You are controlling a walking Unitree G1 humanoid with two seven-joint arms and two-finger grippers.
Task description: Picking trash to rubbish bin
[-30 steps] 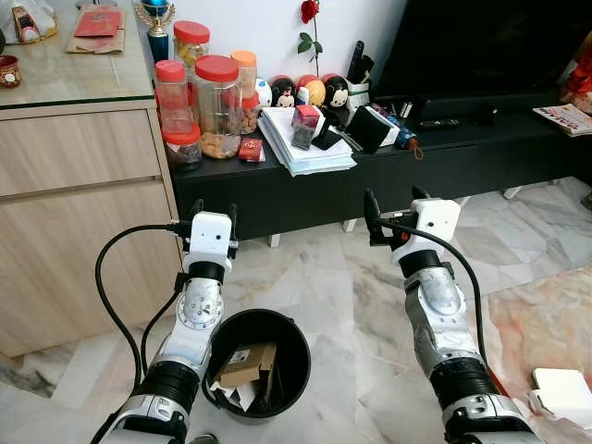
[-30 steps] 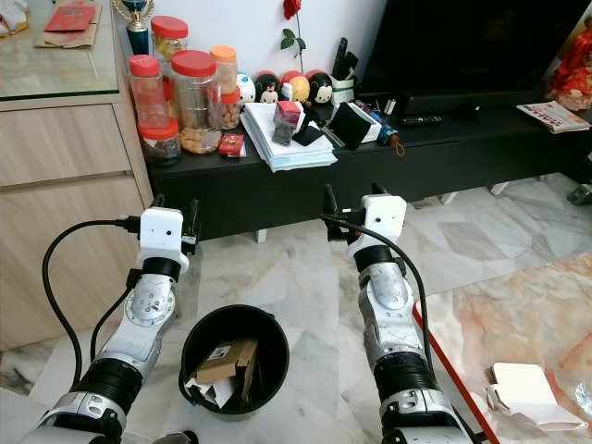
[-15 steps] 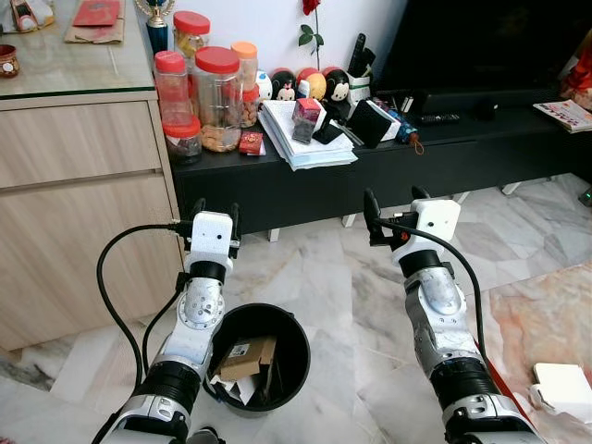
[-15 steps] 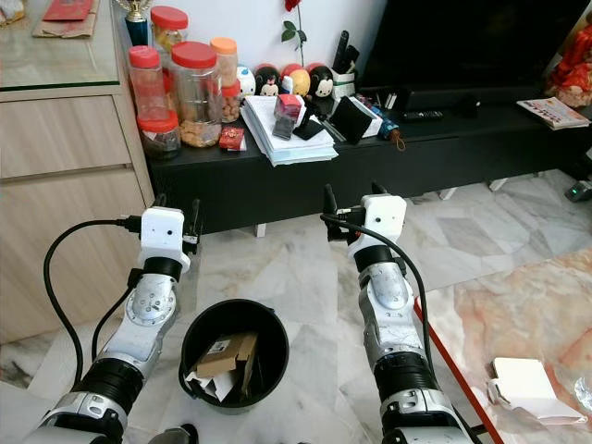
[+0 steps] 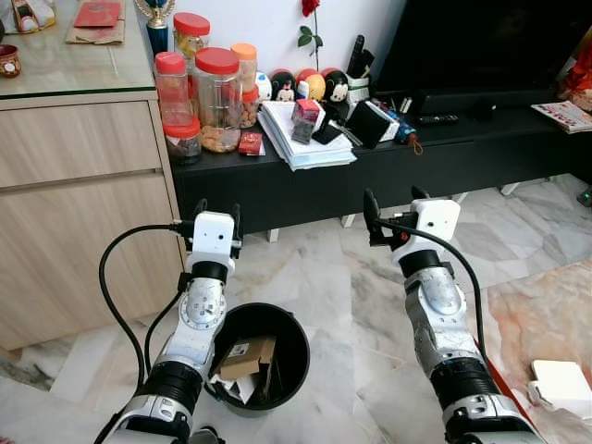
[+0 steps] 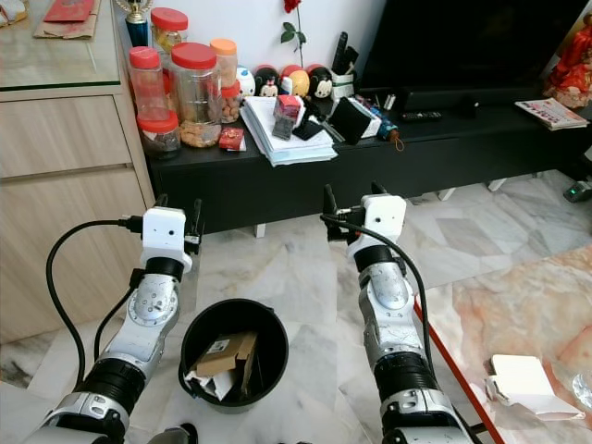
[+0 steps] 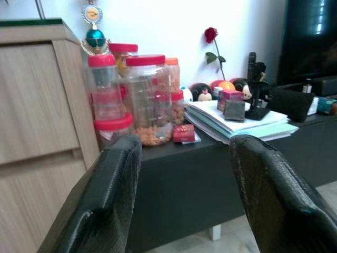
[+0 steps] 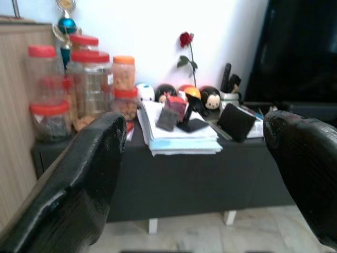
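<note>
Both silver arms reach forward from the bottom of the eye views, side by side and well apart, forearms angled up, with white wrist blocks at their ends and a black cable looping off each. The left pincer is raised with its two black fingers spread, nothing between them. The right pincer sits a little higher, its fingers set wider apart and also bare, and both pincers point ahead.
</note>
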